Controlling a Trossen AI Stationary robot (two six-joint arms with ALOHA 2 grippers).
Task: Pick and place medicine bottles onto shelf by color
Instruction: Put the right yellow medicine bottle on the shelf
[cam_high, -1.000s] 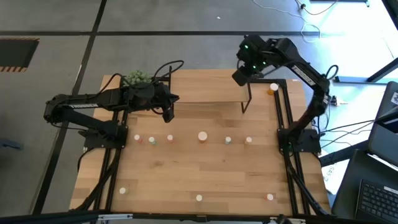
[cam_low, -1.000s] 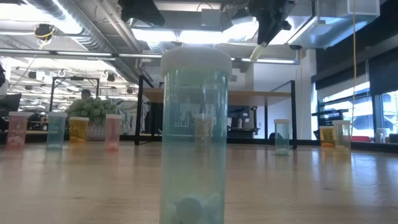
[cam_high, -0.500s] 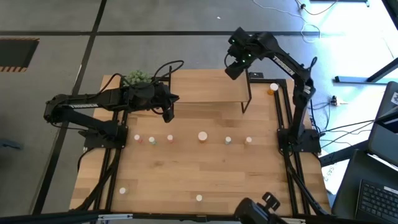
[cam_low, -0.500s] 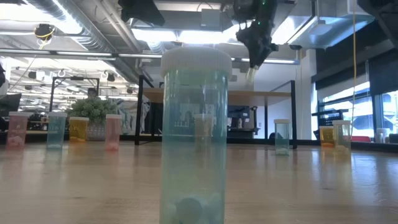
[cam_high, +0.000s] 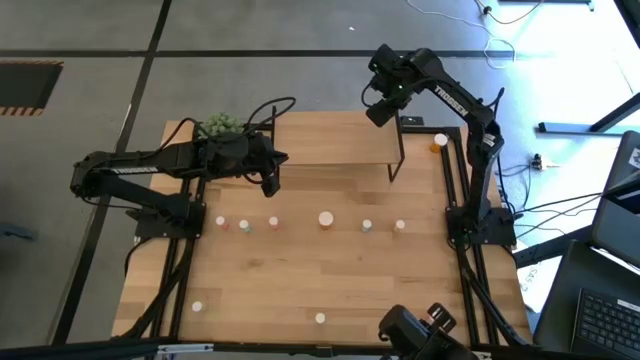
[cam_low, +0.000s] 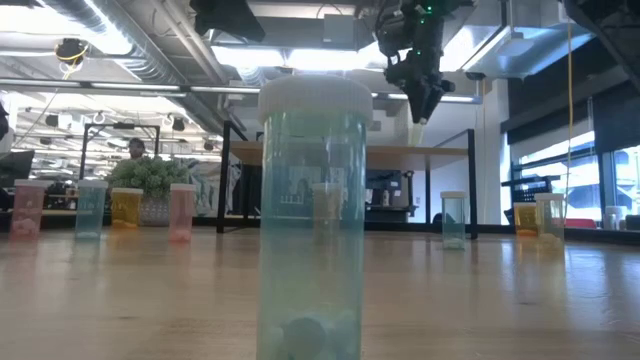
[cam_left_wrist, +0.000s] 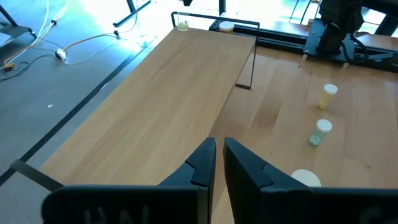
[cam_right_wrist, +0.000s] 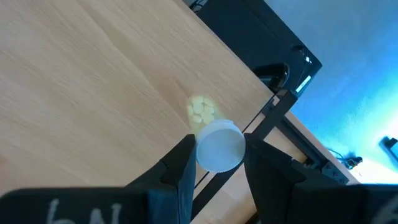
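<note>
1. Right gripper (cam_right_wrist: 214, 163) is clamped on a small bottle (cam_right_wrist: 217, 144) with a white cap and pale yellow body, its fingers (cam_right_wrist: 180, 167) pressed to both sides of the cap.
2. That gripper (cam_high: 378, 112) hangs in the air above the far right end of the shelf (cam_high: 330, 140), and the low view shows the bottle (cam_low: 417, 108) pointing down just above the board.
3. Left gripper (cam_left_wrist: 219, 163) has its fingers together, holding nothing, and sits over the shelf's left part beside the green plant (cam_high: 220, 124).
4. Six bottles stand in a row on the desk (cam_high: 300, 275) in front of the shelf, the largest (cam_high: 326, 219) mid-row.
5. Three more stand near the front edge; one orange bottle (cam_high: 440, 142) stands right of the shelf.
</note>
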